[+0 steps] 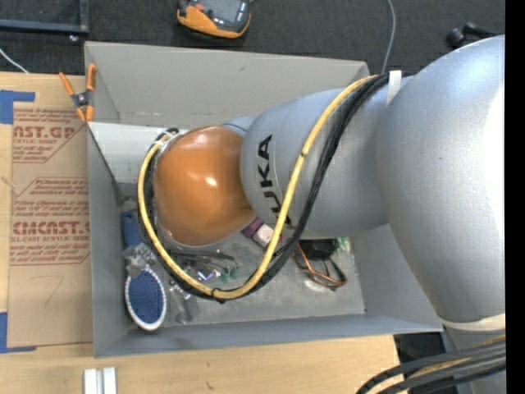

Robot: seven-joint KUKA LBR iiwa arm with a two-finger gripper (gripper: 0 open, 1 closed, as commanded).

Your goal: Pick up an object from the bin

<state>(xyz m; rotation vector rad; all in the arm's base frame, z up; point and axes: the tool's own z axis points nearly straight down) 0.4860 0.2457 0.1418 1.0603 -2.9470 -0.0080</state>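
A grey bin, with the arm reaching in and its orange cover over the bin's left half. The gripper sits beneath the cover; I cannot tell whether it is spread or pressed together. Just beside it, in the bin's lower left corner, lies a blue oval brush. Wires lie near the lower edge.

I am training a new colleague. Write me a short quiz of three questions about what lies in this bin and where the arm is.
1. Where in the bin does the blue oval brush lie, as the view shows it?
A) lower left corner
B) upper right corner
C) middle of the right wall
2. True or false: the orange cover on the arm hangs over the bin's right wall.
3. Fill in: the cable that loops round the orange cover is ____ in colour.

Key: 1 A; 2 false, it is over the left half; 3 yellow.
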